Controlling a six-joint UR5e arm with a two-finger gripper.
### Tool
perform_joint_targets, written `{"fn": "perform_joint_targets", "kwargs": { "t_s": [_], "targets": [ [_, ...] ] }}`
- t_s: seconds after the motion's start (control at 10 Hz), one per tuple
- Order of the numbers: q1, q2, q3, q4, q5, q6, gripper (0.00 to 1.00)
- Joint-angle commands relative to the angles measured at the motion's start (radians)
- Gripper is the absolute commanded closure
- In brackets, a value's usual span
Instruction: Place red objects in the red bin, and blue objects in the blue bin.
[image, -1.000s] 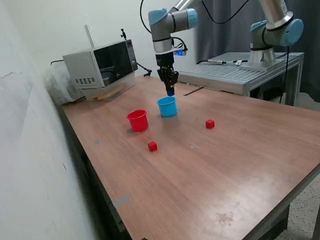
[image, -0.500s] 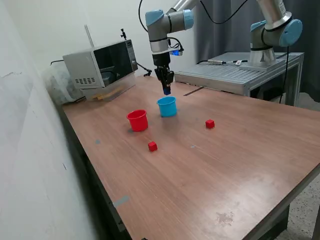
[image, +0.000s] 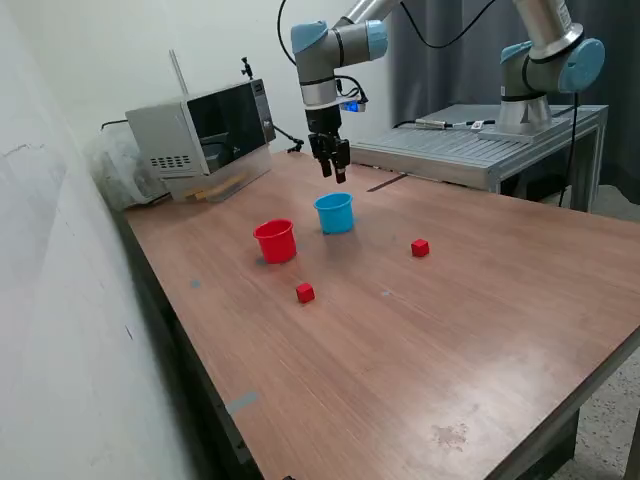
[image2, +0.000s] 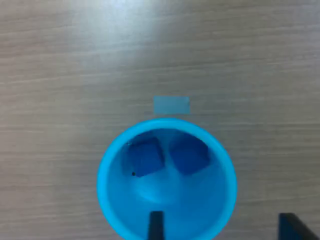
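Observation:
The light-blue cup stands upright near the back of the wooden table. In the wrist view the cup holds two dark-blue cubes side by side on its bottom. My gripper hangs straight above the cup, open and empty; the wrist view shows it with its fingertips apart. The red cup stands to the exterior view's left of the blue cup. One red cube lies in front of the red cup. The other red cube lies to the blue cup's right.
A microwave sits at the table's back left. A metal bench with the base of my own arm stands behind on the right. A pale tape patch lies beside the blue cup. A white wall runs along the left.
One second ago my gripper held a dark-blue cube low over the blue cup. It has risen, moved slightly left, and opened; the cube is now in the cup.

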Motion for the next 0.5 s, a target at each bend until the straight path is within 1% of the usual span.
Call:
{"fn": "perform_joint_targets", "kwargs": {
  "t_s": [0.0,0.2,0.4],
  "targets": [
    [0.0,-0.006,0.015,0.0,0.0,-0.001,0.0],
    [0.0,-0.065,0.043,0.005,-0.002,-0.006,0.0],
    [0.033,-0.162,0.083,0.02,-0.002,-0.004,0.0]
  ]
}}
